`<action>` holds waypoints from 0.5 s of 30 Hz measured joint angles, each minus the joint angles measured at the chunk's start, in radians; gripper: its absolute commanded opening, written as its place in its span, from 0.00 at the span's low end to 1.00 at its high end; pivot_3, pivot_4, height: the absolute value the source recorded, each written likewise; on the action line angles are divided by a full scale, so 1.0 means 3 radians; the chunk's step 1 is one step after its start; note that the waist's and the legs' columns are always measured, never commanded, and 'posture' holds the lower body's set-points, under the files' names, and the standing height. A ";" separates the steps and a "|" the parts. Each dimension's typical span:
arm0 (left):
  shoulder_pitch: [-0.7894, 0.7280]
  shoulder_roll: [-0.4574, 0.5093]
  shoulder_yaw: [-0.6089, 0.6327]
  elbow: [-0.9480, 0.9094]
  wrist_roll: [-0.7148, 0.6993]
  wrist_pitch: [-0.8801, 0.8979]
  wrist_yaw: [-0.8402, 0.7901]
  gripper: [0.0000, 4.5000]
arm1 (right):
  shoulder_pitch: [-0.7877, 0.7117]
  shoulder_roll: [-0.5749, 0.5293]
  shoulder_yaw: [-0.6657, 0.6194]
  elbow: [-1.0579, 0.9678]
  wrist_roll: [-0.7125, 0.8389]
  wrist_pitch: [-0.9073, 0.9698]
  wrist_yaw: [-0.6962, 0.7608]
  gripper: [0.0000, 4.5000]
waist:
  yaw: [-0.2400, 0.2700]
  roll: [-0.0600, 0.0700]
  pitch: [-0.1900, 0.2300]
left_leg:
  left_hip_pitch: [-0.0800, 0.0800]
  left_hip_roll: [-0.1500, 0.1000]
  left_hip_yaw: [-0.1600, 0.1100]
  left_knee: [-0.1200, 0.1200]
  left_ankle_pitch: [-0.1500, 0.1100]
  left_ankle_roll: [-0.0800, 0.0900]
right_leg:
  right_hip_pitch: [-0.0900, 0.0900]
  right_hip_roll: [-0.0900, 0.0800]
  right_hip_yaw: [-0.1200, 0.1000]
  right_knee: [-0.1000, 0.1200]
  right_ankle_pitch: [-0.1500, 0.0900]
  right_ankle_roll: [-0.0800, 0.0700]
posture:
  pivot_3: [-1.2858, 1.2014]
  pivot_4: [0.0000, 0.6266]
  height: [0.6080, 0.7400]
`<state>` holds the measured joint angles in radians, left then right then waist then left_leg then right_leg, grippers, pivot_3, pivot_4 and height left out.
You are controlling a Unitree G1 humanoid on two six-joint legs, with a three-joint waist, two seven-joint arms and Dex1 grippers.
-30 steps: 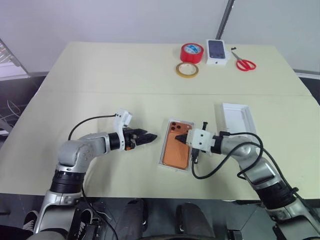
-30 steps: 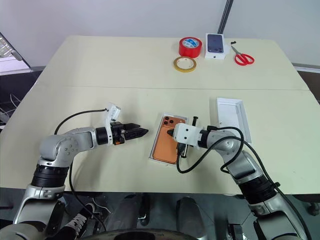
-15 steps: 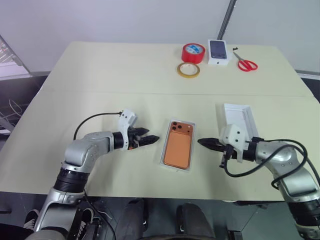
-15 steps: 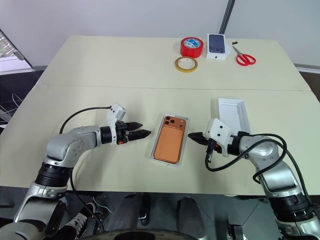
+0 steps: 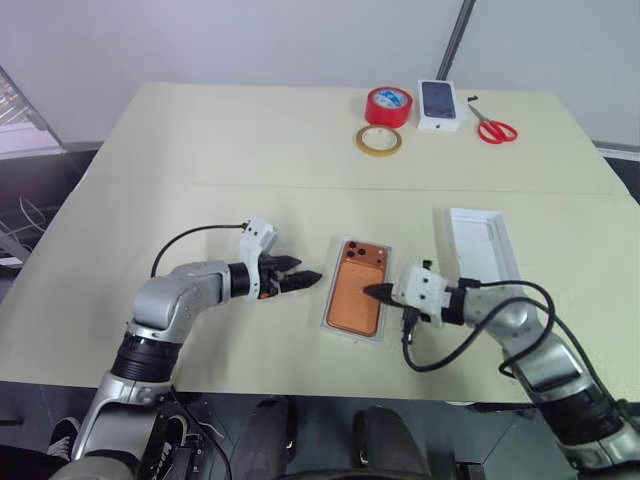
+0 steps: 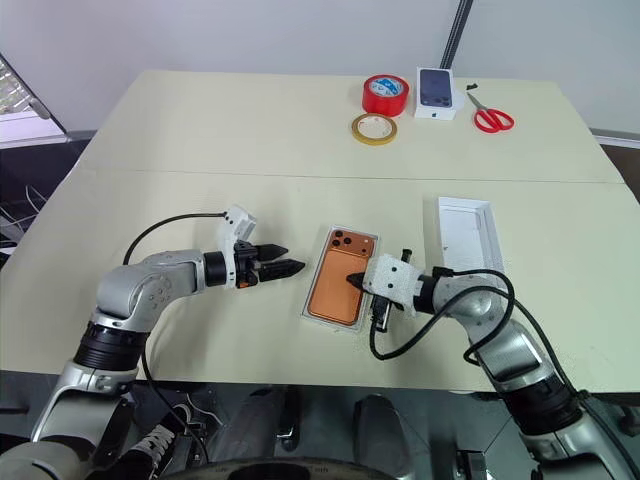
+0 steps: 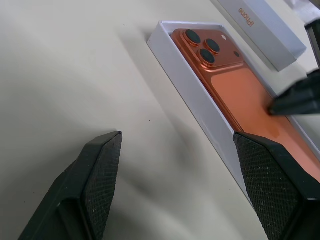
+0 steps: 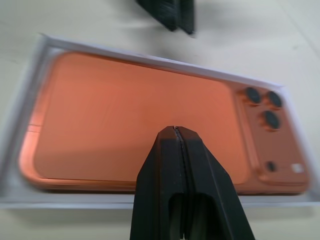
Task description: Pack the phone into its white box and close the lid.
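The orange phone [image 5: 356, 292] lies back up inside the white box [image 7: 192, 95], its camera lenses at the far end. My right gripper [image 5: 372, 291] is shut, and its tip is over the phone's right side, near the middle of its back [image 8: 125, 112]. My left gripper [image 5: 306, 280] hovers open just left of the box and points at it, with nothing between its fingers [image 7: 102, 175]. The white lid [image 5: 479, 244] lies open side up on the table to the right of the box.
At the far edge of the table [image 5: 200, 150] are a red tape roll [image 5: 388, 104], a yellowish tape ring [image 5: 378, 140], a small white box with a phone picture [image 5: 441, 104] and red scissors [image 5: 495, 128].
My right gripper drew back to the right off the phone, then returned and now points at the phone's middle. The left gripper stayed in place, still open.
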<state>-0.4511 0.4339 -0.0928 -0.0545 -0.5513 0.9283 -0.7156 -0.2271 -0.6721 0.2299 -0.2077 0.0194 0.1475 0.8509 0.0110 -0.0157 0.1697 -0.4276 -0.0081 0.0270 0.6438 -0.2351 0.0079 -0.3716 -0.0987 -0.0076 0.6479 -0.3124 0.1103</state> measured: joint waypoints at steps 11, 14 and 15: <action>0.0054 -0.0008 -0.0036 -0.0094 0.0069 -0.0042 0.0053 0.66 | 0.0100 0.0043 -0.0299 0.0021 0.0411 0.0250 0.0120 0.00 | 0.0005 0.0000 0.0000 | -0.0001 0.0000 0.0000 0.0002 0.0000 0.0001 | 0.0002 0.0000 0.0000 0.0000 0.0003 0.0006 | 0.52 0.24 0.91; 0.0048 0.0108 -0.0184 -0.0074 0.0289 -0.0269 0.0019 0.34 | 0.0172 -0.0117 -0.0567 -0.0022 0.0540 0.0353 0.0152 0.00 | 0.0002 0.0000 0.0000 | 0.0000 0.0000 0.0000 0.0000 -0.0001 0.0001 | 0.0001 0.0000 0.0000 0.0000 0.0003 0.0005 | 0.52 0.24 0.91; 0.0044 0.0148 -0.0232 -0.0055 0.0365 -0.0361 -0.0009 0.22 | 0.0209 -0.0178 -0.0638 -0.0035 0.0541 0.0359 0.0156 0.00 | 0.0003 0.0001 0.0000 | 0.0000 0.0000 0.0000 -0.0001 -0.0001 0.0001 | 0.0000 0.0000 0.0000 -0.0001 0.0002 0.0004 | 0.52 0.24 0.91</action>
<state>-0.4378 0.4783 -0.1624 -0.0709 -0.4417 0.8201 -0.7184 -0.1642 -0.7256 0.0383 -0.2183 0.1817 0.2553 0.8977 0.0118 -0.0155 0.1698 -0.4276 -0.0081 0.0271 0.6435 -0.2353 0.0081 -0.3715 -0.0987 -0.0076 0.6477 -0.3119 0.1114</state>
